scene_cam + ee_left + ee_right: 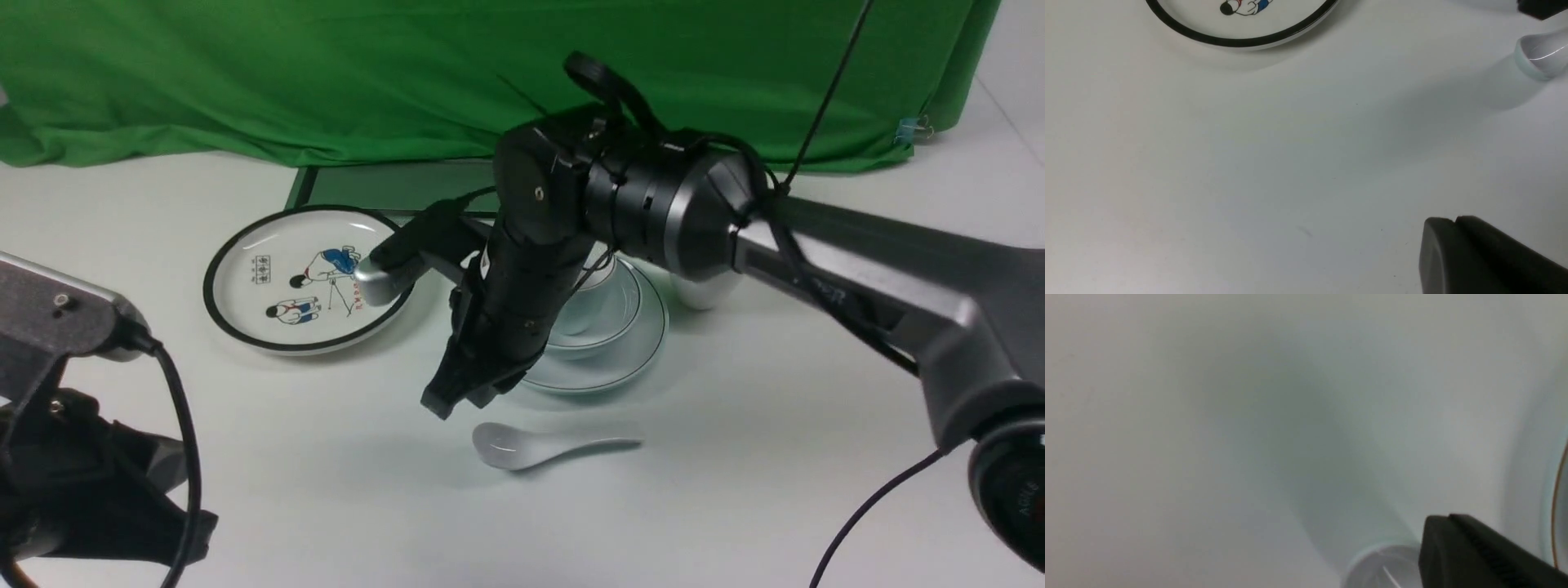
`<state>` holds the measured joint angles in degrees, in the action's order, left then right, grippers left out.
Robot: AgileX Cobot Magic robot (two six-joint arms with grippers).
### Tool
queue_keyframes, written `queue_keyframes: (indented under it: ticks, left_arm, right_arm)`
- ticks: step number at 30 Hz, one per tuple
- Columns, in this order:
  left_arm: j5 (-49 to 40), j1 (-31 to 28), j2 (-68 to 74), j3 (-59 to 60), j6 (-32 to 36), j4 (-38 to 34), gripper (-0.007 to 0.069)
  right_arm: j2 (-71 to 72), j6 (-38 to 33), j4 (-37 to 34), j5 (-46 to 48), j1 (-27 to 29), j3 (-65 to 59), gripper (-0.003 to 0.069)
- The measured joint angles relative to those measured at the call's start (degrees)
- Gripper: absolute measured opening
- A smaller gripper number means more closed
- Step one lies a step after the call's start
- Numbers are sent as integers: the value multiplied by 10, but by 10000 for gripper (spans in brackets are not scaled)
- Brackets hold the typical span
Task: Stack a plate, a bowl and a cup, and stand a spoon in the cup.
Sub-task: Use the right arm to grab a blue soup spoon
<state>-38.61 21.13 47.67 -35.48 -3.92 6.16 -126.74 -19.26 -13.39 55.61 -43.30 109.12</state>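
Note:
The plain plate [633, 366] lies mid-table with the plain bowl [608, 322] on it. A pale rounded shape inside the bowl, which looks like the cup [596, 280], is mostly hidden by my right arm. In front of the plate the white spoon [547, 445] lies flat on the table, bowl end to the left. My right gripper [442, 403] points down just left of that bowl end, shut and empty; its wrist view shows the spoon [1382, 567] beside the shut gripper [1447, 518]. The left gripper [1453, 221] is shut, hovering over bare table.
A black-rimmed plate with cartoon figures [245, 310] lies at the left. A white vessel [700, 292], top hidden under the right arm, stands behind the plate's right side. Green cloth [326, 73] covers the back. The left arm [73, 457] fills the near-left corner.

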Motion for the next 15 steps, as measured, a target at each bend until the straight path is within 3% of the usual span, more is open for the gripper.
queue_keyframes:
  ticks: [8,15]
  left_arm:
    - [0,0,0,0,0,-2,-36]
    - [-10,0,0,0,0,-5,-36]
  right_arm:
    - [-26,-1,6,-12,0,0,16]
    - [-26,36,7,74,1,0,34]
